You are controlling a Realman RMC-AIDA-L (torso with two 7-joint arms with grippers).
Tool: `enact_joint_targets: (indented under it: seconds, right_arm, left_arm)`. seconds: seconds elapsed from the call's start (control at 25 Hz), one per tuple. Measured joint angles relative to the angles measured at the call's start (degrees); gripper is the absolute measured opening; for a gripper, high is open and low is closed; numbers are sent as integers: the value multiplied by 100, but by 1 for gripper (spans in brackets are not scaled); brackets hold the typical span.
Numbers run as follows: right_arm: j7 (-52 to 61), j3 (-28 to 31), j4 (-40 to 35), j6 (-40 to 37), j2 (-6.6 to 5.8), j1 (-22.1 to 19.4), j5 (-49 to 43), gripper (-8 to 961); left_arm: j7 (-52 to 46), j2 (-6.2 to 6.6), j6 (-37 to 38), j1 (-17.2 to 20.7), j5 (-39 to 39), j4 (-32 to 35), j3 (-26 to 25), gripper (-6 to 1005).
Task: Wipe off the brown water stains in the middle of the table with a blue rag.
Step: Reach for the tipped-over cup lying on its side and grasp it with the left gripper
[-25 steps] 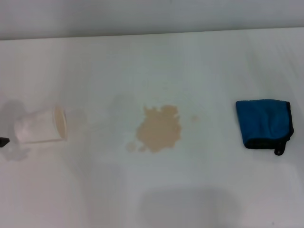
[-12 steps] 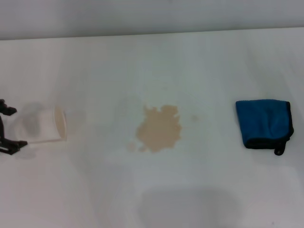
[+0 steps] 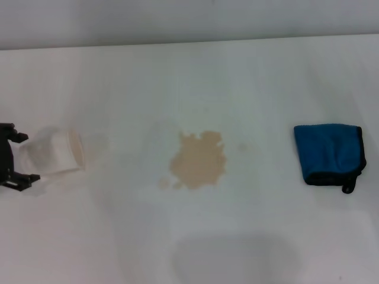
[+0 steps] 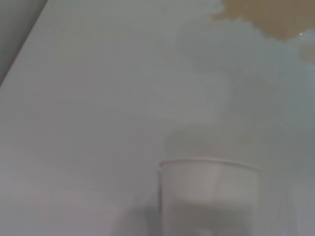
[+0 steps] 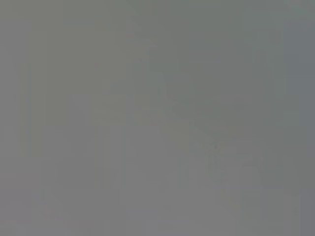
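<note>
**A:** Where does everything sit right now?

**B:** The brown water stains (image 3: 198, 160) are in the middle of the table (image 3: 189, 83), with a couple of small droplets at their near-left edge. The blue rag (image 3: 328, 154) lies well apart from them on the robot's right, untouched. A tipped white paper cup (image 3: 53, 157) lies on its side far to the left.

**A:** And the grippers?

**B:** The left gripper (image 3: 13, 160) is at the cup's closed end, fingers spread wide on either side of it; I can't tell whether they touch it yet. The right gripper is out of sight (its wrist camera shows only flat grey), so its fingers can't be judged.

**A:** What could go wrong?

**B:** The cup's mouth faces the stains. If the fingers close off-centre, I'd expect the cup to roll or skid toward the puddle, or dribble more liquid. And a thin paper wall may crush under a hard squeeze.

**A:** How does the rag lie?

**B:** Flat and folded, roughly square, its slightly longer axis running left to right. The black loop tag (image 3: 349, 187) sticks out at the near-right corner, pointing toward the robot.
</note>
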Motion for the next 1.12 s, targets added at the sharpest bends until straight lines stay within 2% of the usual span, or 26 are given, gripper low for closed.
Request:
enact_joint_targets:
  seconds: [0.28,0.44,0.8,1.12]
  right_arm:
    - [0,-7,7,13,0,0,-6,855]
    - [0,-8,7,64,0,1,-8,855]
    - [0,-8,7,136,0,1,-9,854]
    - [0,-8,7,166,0,-22,-9,854]
  left_arm:
    - [30,-6,315,3,135,25,63,874]
    - [177,-12,593,6,-40,-98,68,871]
    - [488,-7,907,-301,-382,-987,59,866]
    - [746,-7,1325,-354,-702,-1440,37,861]
